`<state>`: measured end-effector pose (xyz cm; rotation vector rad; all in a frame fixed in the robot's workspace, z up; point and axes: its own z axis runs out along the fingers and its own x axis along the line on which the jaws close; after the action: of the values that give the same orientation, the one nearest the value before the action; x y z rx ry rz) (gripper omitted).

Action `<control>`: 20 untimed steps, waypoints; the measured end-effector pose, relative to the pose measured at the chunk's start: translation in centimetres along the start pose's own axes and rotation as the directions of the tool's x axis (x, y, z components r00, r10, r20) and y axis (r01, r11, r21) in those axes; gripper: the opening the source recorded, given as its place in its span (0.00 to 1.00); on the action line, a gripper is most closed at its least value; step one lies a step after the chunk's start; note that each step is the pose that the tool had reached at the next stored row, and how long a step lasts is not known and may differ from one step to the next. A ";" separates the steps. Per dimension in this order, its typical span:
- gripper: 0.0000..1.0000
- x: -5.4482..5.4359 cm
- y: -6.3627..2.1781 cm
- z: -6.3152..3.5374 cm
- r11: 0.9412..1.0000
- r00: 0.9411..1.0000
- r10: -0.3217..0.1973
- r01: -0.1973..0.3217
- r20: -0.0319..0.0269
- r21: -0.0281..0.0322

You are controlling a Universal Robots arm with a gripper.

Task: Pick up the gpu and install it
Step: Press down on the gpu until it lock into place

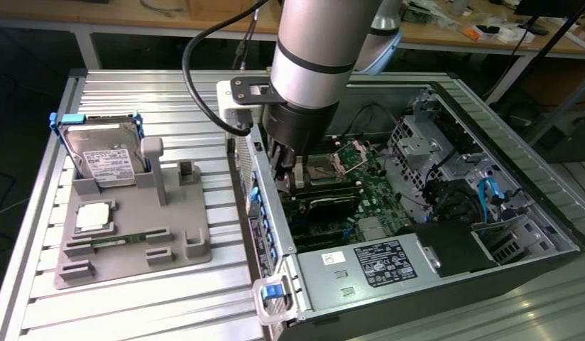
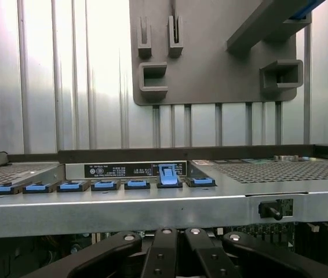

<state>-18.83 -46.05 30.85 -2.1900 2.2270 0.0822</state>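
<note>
The gripper [image 1: 294, 177] is down inside the open computer case [image 1: 520, 142], just above the motherboard [image 1: 378, 192]. In the wrist view the gripper [image 2: 178, 255] has its finger links drawn in, so the claw looks pressed together. The gpu [image 1: 321, 204] appears as a narrow dark card lying edge-on just below the fingers, along the expansion slots. I cannot tell whether the fingers pinch its top edge, because the contact is hidden.

The main risk is a card that sits tilted or off its slot. Downward force would then bend it or strain the connector. Its metal end could also catch on the case's rear wall, near the blue retention clips [image 2: 106, 185], if it is not lined up there. The arm's cable hangs close to the case rim and could snag.

- One arm and one gpu
- Seven blue clips, with one raised clip [image 2: 168, 174]
- On the grey holder [image 1: 131, 266]: one hard drive [image 1: 103, 160], one processor [image 1: 94, 217] and one memory stick [image 1: 122, 240]
</note>
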 end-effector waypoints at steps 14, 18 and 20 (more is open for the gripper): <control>0.11 -0.1 -0.76 -0.82 0.999 1.000 0.002 -0.002 0.001 -0.032; 0.11 -0.1 -1.56 -0.83 0.997 1.000 0.004 -0.004 0.002 -0.080; 0.11 -0.1 -1.90 -0.84 0.994 1.000 0.005 -0.005 0.002 -0.106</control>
<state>-16.91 -46.04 31.65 -2.2343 2.2784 0.2073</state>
